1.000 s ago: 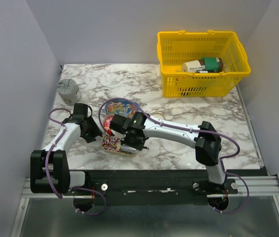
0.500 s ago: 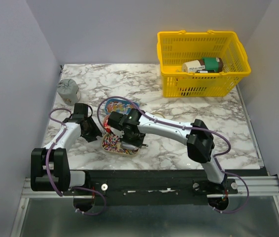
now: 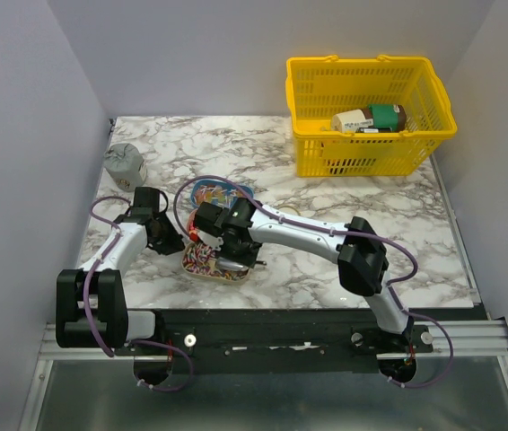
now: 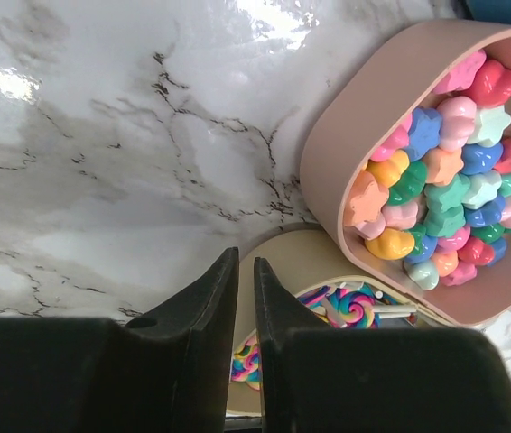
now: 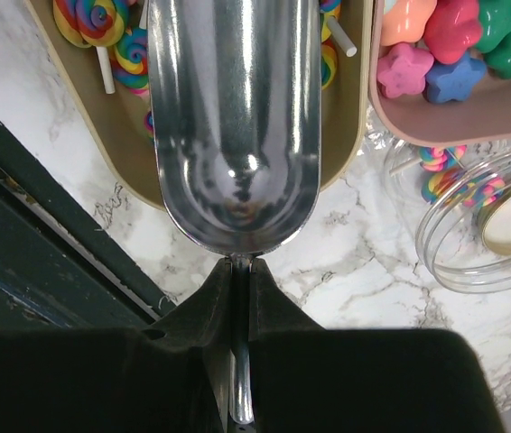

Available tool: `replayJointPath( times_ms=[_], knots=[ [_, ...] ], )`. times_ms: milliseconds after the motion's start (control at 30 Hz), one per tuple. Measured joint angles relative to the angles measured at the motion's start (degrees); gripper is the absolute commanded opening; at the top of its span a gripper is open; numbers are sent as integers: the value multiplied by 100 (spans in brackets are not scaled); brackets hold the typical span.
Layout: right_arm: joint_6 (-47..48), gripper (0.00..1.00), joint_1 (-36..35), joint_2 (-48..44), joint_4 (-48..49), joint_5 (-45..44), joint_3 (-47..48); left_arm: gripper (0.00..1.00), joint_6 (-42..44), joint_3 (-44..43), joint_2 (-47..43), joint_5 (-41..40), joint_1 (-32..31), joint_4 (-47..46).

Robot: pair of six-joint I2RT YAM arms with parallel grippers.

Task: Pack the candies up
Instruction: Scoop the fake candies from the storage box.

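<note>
The candies lie in three trays. Star-shaped pink, blue, green and yellow candies (image 4: 450,171) fill a pink oval tray (image 4: 337,171). Swirl lollipops (image 4: 350,305) lie in a beige tray (image 4: 296,262) next to it. My left gripper (image 4: 245,266) is shut on the beige tray's rim at its left end. My right gripper (image 5: 240,271) is shut on the handle of the silver scoop (image 5: 235,135). The scoop is empty and hangs over the beige tray (image 5: 120,135) and its lollipops (image 5: 111,36). From above, both grippers (image 3: 166,238) (image 3: 227,241) crowd the trays.
A clear jar (image 5: 481,234) with a few lollipops inside stands right of the trays, and it also shows in the top view (image 3: 209,190). A yellow basket (image 3: 372,136) holding packets is at the back right. A grey pouch (image 3: 125,164) is at the back left. The black front rail (image 5: 21,234) runs close by.
My right gripper has barely moved, with the scoop still over the beige tray. My left gripper has barely moved.
</note>
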State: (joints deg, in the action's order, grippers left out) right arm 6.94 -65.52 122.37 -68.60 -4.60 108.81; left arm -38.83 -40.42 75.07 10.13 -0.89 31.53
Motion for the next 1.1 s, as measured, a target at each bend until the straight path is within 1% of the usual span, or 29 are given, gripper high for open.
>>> replayJointPath(
  times_ms=[267,633,867,1000,1033,1067,1100],
  knots=[
    [258,1,28,-2,162,179,-13,19,0,0,7,7,2,-186],
    [619,1,37,-15,695,791,-109,17,-2,0,125,227,-35,-319],
    [579,1,33,4,754,664,-111,18,0,0,140,238,-37,-293],
    [553,1,33,-22,911,619,-319,18,0,0,94,227,-37,-245],
    [551,1,33,-24,938,621,-376,19,0,-2,90,225,-37,-236],
    [549,1,33,-22,949,623,-407,27,0,-4,90,221,-37,-219],
    [549,1,33,-22,953,625,-417,32,2,-7,87,203,-37,-197]
  ],
)
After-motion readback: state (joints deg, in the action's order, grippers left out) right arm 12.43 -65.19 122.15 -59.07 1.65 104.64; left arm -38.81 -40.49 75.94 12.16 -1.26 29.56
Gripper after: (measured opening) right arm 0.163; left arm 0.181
